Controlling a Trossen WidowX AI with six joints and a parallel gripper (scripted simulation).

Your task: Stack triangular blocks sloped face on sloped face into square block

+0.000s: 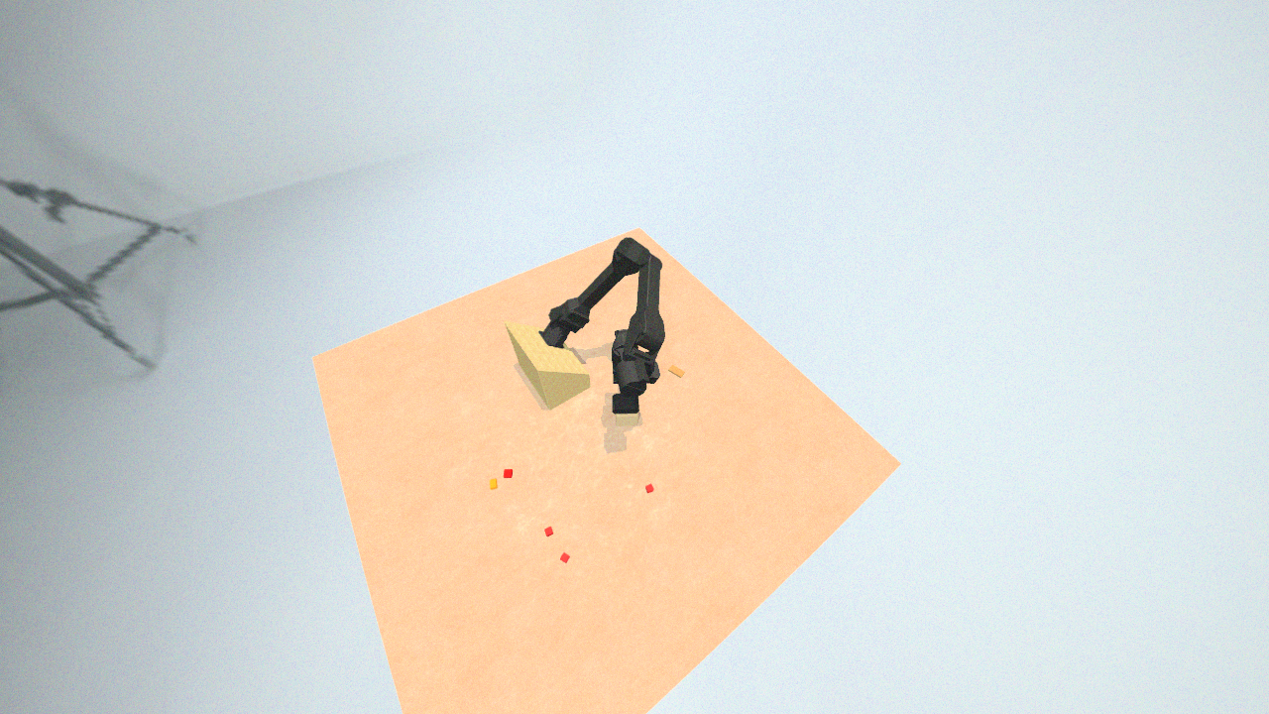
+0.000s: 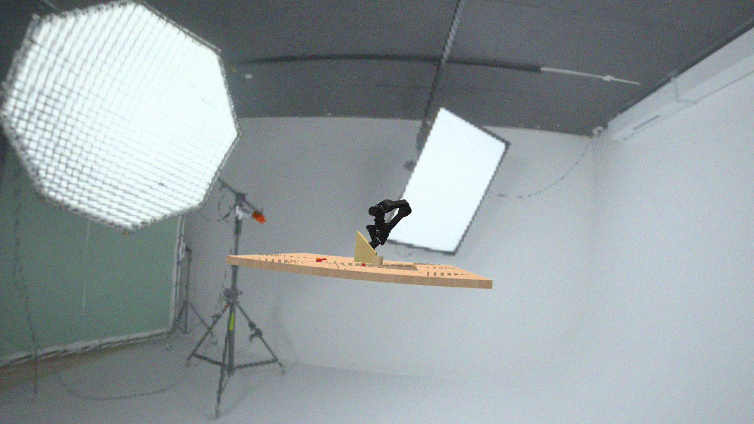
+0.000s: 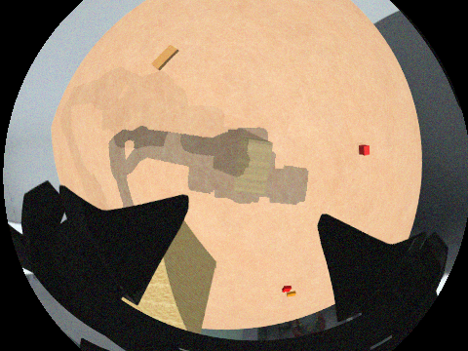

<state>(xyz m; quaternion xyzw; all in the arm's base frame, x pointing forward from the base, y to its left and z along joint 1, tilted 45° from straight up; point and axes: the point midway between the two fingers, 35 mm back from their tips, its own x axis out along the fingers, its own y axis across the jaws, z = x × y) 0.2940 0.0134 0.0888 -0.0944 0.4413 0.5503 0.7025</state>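
A light tan wood-grained block sits on the table. It looks like one squared block with a level top in the wrist view. No small triangular block shows apart from it, but the seam between two halves cannot be made out. My gripper is open and empty. It hangs above the block, with a gap between them in the exterior view. In the top view the hand hides part of the block.
A large tan wedge stands close beside the block, near the arm's base. An orange slab lies on the other side. Small red cubes and a yellow one lie farther out.
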